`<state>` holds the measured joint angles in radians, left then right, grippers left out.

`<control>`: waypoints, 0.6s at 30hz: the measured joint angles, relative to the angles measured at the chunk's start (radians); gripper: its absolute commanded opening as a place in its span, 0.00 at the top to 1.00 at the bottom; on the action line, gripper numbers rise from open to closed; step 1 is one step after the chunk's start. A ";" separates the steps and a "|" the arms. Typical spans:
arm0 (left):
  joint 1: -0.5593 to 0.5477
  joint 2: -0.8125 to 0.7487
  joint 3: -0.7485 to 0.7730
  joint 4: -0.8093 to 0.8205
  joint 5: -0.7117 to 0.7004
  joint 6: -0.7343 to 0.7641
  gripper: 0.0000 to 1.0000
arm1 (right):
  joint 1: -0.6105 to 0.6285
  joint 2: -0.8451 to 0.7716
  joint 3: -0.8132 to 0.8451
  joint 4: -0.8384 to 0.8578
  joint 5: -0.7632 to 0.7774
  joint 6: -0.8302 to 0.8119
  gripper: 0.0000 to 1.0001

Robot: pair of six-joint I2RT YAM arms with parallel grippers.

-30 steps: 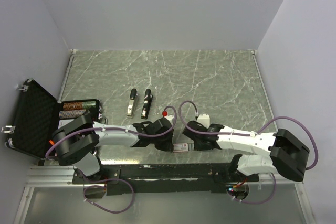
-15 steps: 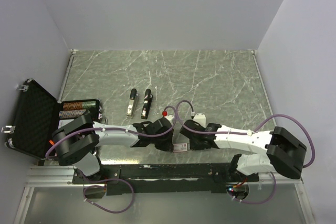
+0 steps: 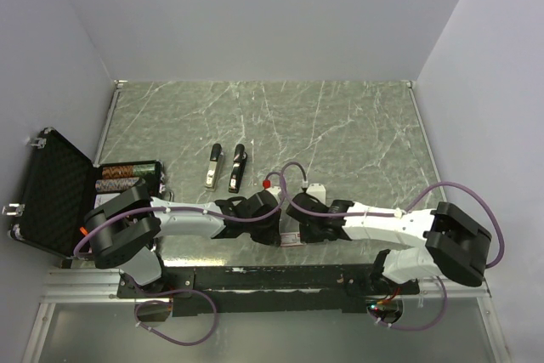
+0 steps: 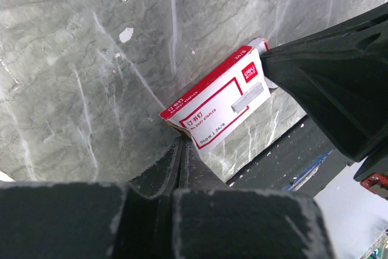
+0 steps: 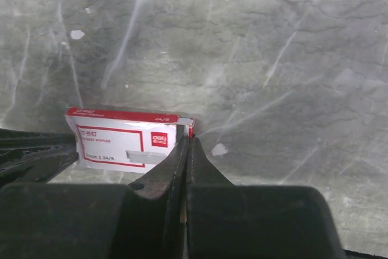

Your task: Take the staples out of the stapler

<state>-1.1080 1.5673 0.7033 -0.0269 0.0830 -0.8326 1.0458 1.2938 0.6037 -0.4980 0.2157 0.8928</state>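
Two staplers lie side by side, one (image 3: 214,165) left of the other (image 3: 237,166), far from both grippers. No staple strips show in any view. A small red-and-white staple box (image 3: 293,238) lies at the table's near edge, and it also shows in the left wrist view (image 4: 218,104) and the right wrist view (image 5: 124,139). My left gripper (image 3: 275,232) (image 4: 180,142) is shut, its tips against the box's left end. My right gripper (image 3: 309,230) (image 5: 189,139) is shut, its tips at the flap on the box's right end.
An open black case (image 3: 51,193) with cylindrical items (image 3: 127,174) stands at the left edge. A black rail (image 3: 272,276) runs along the table's near edge just below the box. Small white chips (image 5: 219,149) lie on the marble top.
My right arm has moved left, bringing its shut gripper up to the box's right end. The left arm, the box and the staplers have not moved.
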 measured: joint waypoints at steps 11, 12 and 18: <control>0.000 0.000 0.000 -0.003 0.000 0.000 0.99 | 0.016 0.046 0.037 0.003 0.003 -0.044 0.91; 0.000 0.000 0.000 -0.003 0.000 0.000 0.99 | 0.017 0.045 0.037 0.003 0.006 -0.046 0.88; 0.000 0.001 0.003 -0.005 0.000 0.003 0.99 | 0.023 0.036 0.038 -0.019 0.026 -0.045 0.82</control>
<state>-1.1080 1.5681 0.7063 -0.0319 0.0834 -0.8291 1.0691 1.3300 0.6415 -0.5167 0.2420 0.8482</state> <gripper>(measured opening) 0.015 0.158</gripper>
